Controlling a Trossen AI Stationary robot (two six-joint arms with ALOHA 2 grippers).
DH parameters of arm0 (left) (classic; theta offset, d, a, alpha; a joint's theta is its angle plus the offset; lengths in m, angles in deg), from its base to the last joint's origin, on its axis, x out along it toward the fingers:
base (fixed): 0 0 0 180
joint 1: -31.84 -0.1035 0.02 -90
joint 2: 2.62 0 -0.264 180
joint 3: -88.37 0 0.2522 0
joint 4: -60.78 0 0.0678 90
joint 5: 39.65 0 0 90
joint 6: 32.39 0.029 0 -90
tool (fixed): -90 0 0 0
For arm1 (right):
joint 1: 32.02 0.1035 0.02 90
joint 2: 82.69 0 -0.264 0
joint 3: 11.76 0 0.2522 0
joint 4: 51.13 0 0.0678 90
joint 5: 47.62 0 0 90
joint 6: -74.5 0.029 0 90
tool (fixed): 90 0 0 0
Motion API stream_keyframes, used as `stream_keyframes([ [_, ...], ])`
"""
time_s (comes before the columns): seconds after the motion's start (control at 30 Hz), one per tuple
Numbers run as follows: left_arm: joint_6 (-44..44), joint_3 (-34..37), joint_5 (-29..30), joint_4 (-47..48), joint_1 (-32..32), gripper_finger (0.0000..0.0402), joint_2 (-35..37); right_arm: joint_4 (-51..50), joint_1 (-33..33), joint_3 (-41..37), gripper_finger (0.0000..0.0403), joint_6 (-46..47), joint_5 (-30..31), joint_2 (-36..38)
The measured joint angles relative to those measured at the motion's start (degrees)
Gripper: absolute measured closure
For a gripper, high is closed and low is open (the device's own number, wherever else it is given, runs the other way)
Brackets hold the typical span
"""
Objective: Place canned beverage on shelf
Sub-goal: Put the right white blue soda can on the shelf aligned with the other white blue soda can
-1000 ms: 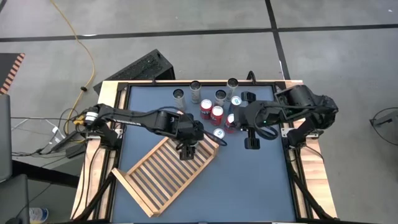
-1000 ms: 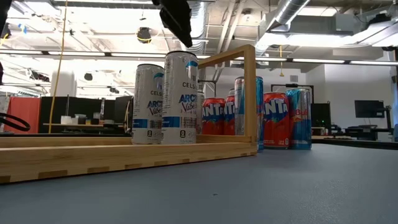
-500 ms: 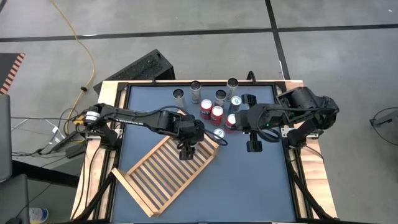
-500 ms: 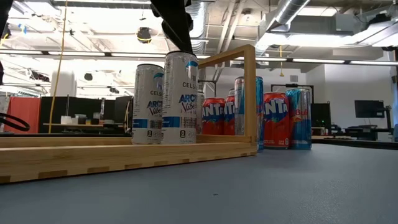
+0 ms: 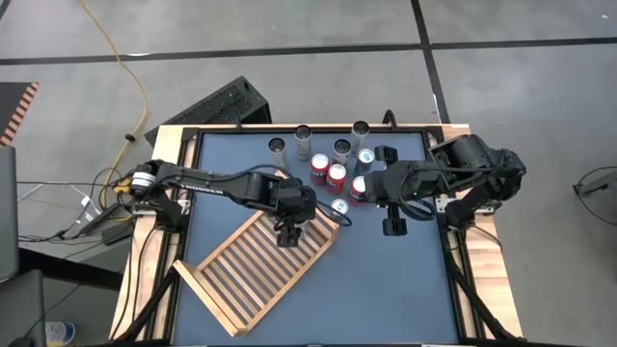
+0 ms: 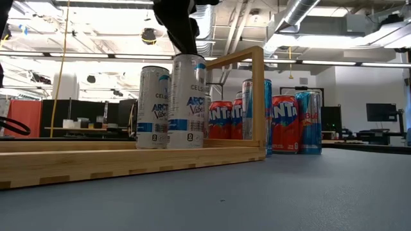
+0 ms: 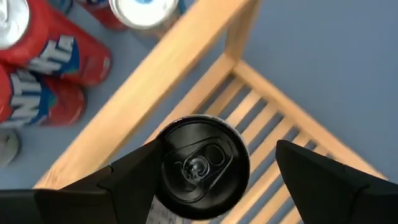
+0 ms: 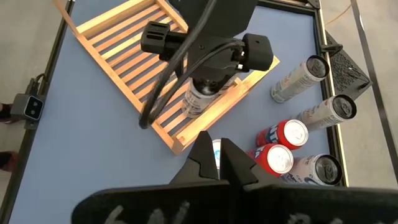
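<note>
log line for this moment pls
left gripper: open, above Celsius can | can: upright on shelf | right gripper: shut, hovering by Fanta cans | phase: can placed

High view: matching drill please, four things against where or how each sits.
1. light wooden slatted shelf
2. white slim can with black lid
3. red soda cans
4. right gripper
A. upright on the slats, under the open left gripper
B. shut, over bare blue table
C. lying diagonally on the table
D. upright on the table beside the shelf's frame
Pairs: 1-C, 2-A, 3-D, 4-B
</note>
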Motion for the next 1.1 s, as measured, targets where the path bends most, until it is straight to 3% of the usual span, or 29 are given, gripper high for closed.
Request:
stream_keyframes([
  [0.37,0.5,1.0,0.0,-1.6,0.0,0.0099,-0.1,0.0,0.0,0.0,0.0403,0.0,0.0,0.0],
  [0.5,0.4,1.0,3.0,-1.0,0.0,0.0099,0.0,0.0,0.0,0.0,0.0403,0.0,0.0,0.0],
  [0.83,-3.4,0.7,0.9,0.9,0.2,0.0099,1.9,0.0,0.0,0.0,0.0403,0.0,0.0,0.0],
  [1.1,-3.6,0.7,4.3,-0.7,0.7,0.0099,3.0,0.0,0.0,0.0,0.0403,0.0,0.0,0.0],
])
